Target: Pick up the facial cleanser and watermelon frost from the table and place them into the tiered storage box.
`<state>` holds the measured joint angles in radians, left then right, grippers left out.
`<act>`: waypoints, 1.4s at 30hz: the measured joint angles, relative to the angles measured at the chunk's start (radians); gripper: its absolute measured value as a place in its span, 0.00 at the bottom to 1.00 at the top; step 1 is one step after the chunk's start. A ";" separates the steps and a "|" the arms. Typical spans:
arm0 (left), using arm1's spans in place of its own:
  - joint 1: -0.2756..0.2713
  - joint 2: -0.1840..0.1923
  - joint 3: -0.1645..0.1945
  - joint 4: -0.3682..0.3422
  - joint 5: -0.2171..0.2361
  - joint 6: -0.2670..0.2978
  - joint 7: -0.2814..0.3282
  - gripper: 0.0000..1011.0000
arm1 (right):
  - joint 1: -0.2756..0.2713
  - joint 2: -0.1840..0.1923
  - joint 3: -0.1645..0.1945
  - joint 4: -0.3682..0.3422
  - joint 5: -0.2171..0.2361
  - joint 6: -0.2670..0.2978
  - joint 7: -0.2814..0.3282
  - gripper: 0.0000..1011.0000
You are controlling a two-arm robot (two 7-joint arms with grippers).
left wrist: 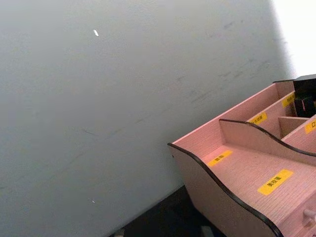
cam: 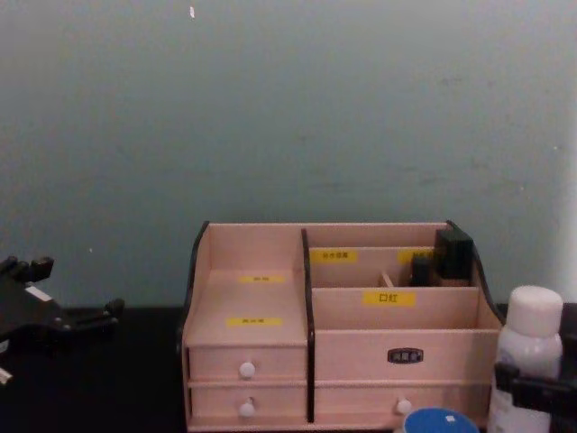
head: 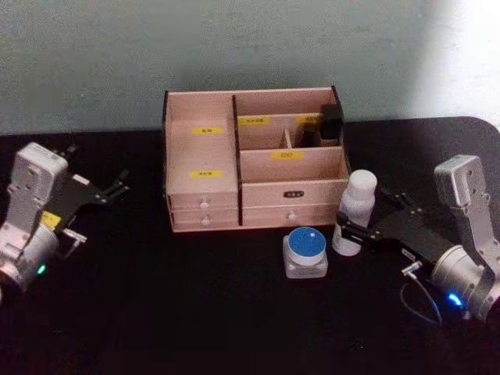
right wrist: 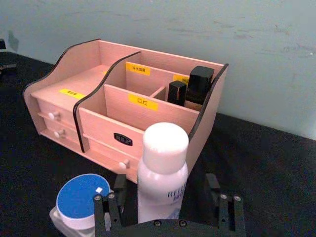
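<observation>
Our right end effector (head: 353,233) stands open astride the white bottle (head: 355,211) by the front right corner of the box (head: 293,191), gripping nothing, so we fear a lopsided squeeze could topple it onto the blue-lidded jar (head: 305,251); our left end effector (head: 109,190) rests open left of the box.

Right claw (head: 355,223) wide apart; left claw (head: 121,181) likewise.

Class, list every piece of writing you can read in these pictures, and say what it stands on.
"口红": yellow label on the tiered storage box, on a right-hand divider.
"REL", the rest cut off: white bottle between the open right gripper's fingers.
Other yellow labels and the dark drawer plaque: too blurred to read.
</observation>
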<state>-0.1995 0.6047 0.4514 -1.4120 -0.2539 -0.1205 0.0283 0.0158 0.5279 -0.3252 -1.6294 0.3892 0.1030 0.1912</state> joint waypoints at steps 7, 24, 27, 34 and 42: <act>0.000 0.000 0.000 0.000 0.000 0.000 0.000 0.99 | 0.015 -0.022 0.005 0.015 -0.013 0.004 0.010 0.99; 0.000 0.000 0.000 0.000 0.000 0.000 0.000 0.99 | 0.019 -0.032 0.010 0.022 -0.023 0.007 0.018 0.99; 0.000 0.000 0.000 0.000 0.000 0.000 0.000 0.99 | 0.019 -0.031 0.010 0.021 -0.022 0.007 0.018 0.98; 0.000 0.000 0.000 0.000 0.000 0.000 0.000 0.99 | 0.018 -0.031 0.009 0.021 -0.021 0.006 0.018 0.82; 0.000 0.000 0.000 0.000 0.000 0.000 0.000 0.99 | 0.018 -0.030 0.009 0.020 -0.020 0.005 0.017 0.61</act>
<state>-0.1995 0.6047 0.4514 -1.4120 -0.2539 -0.1206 0.0283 0.0336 0.4982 -0.3164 -1.6095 0.3695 0.1083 0.2081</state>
